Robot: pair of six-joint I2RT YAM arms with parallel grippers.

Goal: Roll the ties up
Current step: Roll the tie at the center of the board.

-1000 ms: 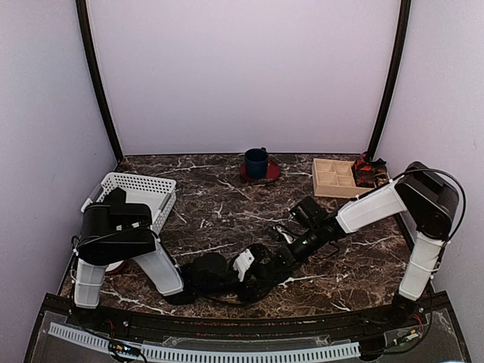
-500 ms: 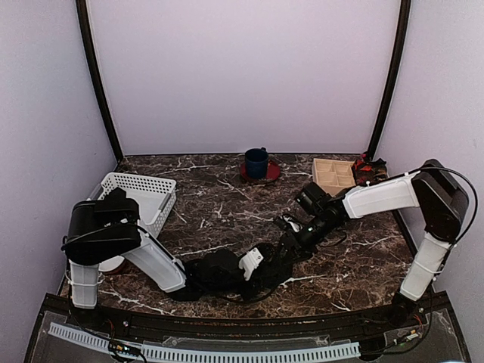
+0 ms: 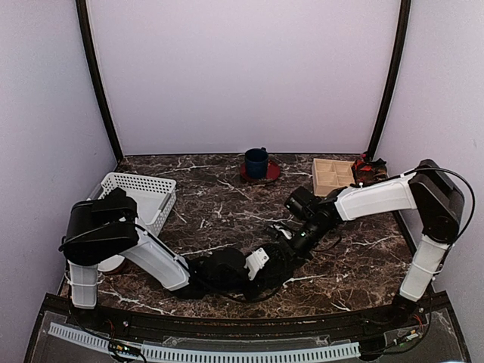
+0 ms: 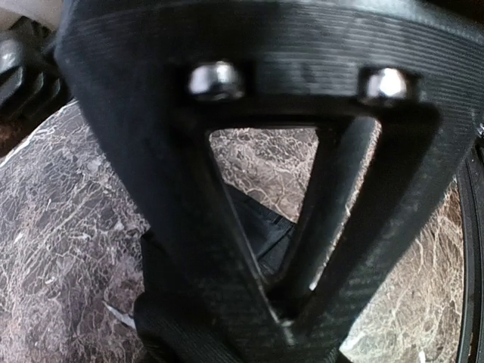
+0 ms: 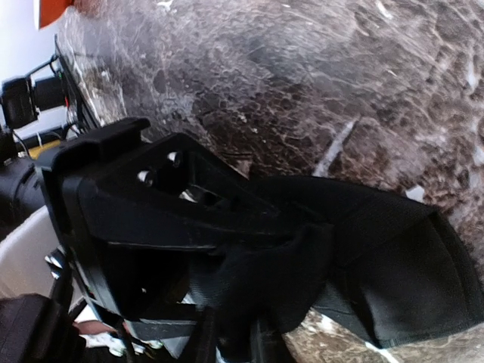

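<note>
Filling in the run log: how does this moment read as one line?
tie: bunched on table, near edge | left tool: at tie, grip unclear | right tool: at tie, grip unclear

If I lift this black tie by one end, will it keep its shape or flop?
Likely floppy: the tie is soft fabric, lying folded and creased on the marble table. It looks thin and light, so it should drape and sag where unsupported. Smooth cloth may slip from a loose pinch.
</note>
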